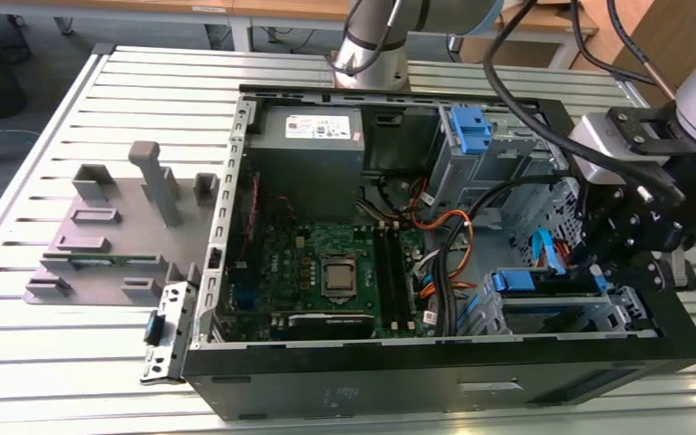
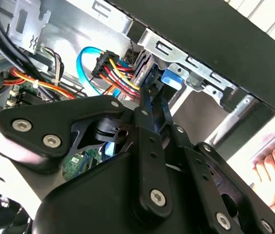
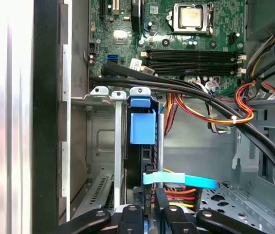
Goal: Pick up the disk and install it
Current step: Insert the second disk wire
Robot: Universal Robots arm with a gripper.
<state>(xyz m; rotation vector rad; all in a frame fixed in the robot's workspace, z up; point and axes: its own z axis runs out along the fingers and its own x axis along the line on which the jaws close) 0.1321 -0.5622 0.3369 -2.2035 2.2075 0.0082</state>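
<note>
The disk is seen standing on edge in the drive cage of the open computer case, its blue carrier frame between the cage's metal rails, so the pick-up is judged done and the installation well advanced. The gripper is positioned right at the disk's near edge, just beside the blue cable, with its fingers drawn close together on the blue frame. Whether the disk is fully seated cannot be told. In the exterior view the gripper is held over the cage at the case's lower corner on that view's right; the grey stand lies well apart
</note>
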